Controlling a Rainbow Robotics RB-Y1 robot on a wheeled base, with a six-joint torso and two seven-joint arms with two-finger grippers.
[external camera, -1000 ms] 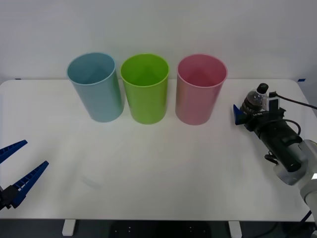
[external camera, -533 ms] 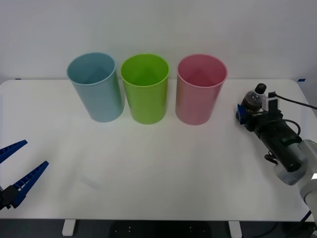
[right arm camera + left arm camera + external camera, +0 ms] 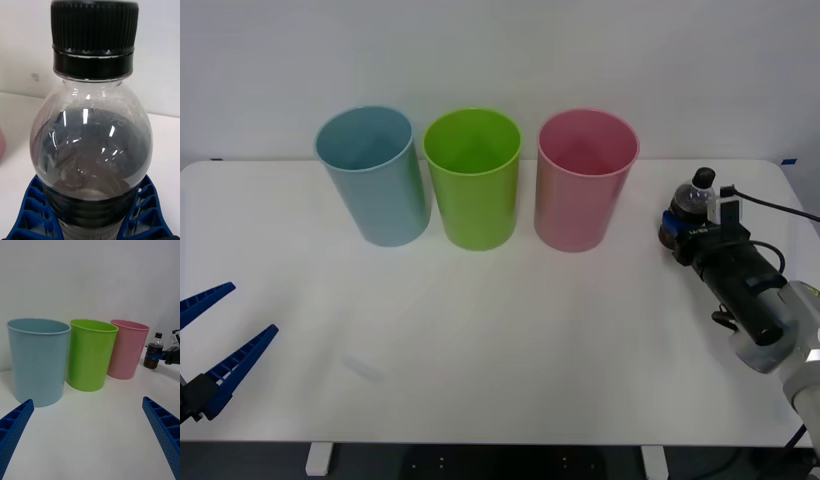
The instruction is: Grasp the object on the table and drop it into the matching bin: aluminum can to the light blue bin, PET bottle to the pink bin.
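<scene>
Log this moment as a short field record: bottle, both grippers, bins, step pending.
bottle: PET bottle upright on the table, right of the pink bin
right gripper: right gripper shut on the bottle's body
left gripper: left gripper open, at the table's near left edge
bins: light blue bin, lime green bin, pink bin, left to right
pending: lift, drop into pink bin
</scene>
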